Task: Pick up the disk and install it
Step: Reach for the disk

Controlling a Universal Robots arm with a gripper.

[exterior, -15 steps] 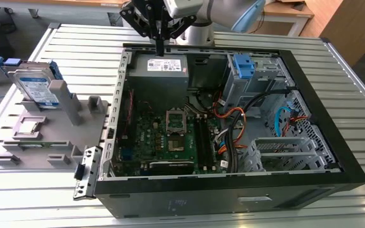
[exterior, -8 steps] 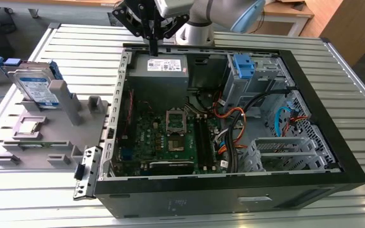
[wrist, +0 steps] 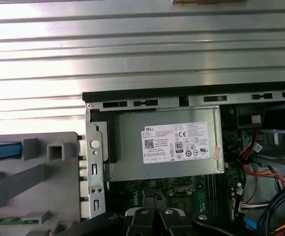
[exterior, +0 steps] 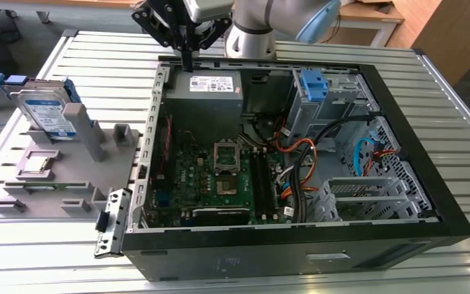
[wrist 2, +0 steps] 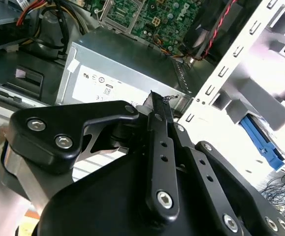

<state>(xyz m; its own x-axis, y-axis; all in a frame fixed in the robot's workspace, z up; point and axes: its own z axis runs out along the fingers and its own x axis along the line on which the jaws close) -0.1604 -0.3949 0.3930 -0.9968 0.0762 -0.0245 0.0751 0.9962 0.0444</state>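
Jaws clenched, empty, over the power box (exterior: 205, 92).
The disk (exterior: 46, 115) stood upright in its grey stand (exterior: 71, 177) on the desk (exterior: 96, 55), at the exterior view's left, well apart from the jaws.

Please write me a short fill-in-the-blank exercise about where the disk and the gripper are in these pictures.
1. The disk stands outside the computer case, on the exterior view's ____ side.
2. The plastic rails on the disk are ____.
3. The gripper, shut, hovers by the power supply and holds ____.

Missing words: left; blue; nothing.
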